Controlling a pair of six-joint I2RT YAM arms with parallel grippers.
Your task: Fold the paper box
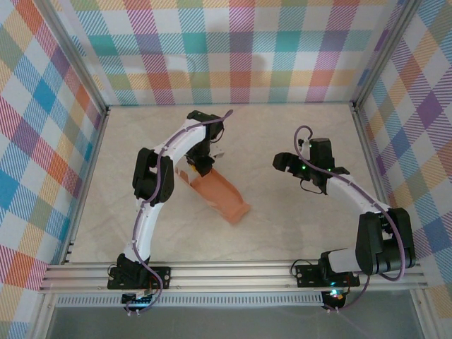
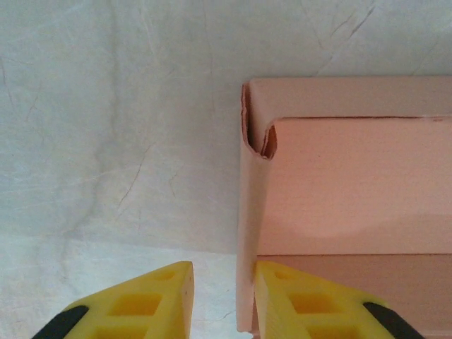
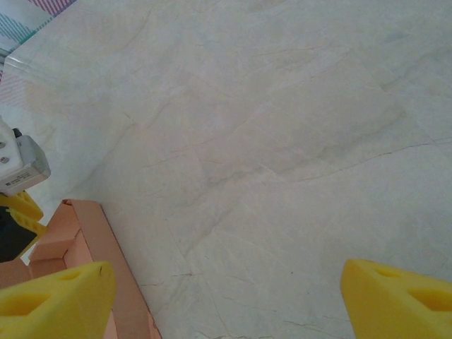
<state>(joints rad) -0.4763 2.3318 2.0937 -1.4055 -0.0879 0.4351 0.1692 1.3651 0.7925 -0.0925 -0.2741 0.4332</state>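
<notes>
Currently, step: side-wall fold, judged mid-task.
Left pincer [image 2: 222, 277]: slightly parted beside paper box [image 2: 353, 191] wall, not gripping.
Right pincer [image 3: 226, 277]: wide, empty.
Next: pinch wall, press crease.

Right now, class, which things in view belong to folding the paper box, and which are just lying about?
Part of the job: paper box; left end effector, jaws astride a box wall; right end effector, open.
Just there: table; checked walls; metal rail.

No readable text, no labels, numbers or signs
</notes>
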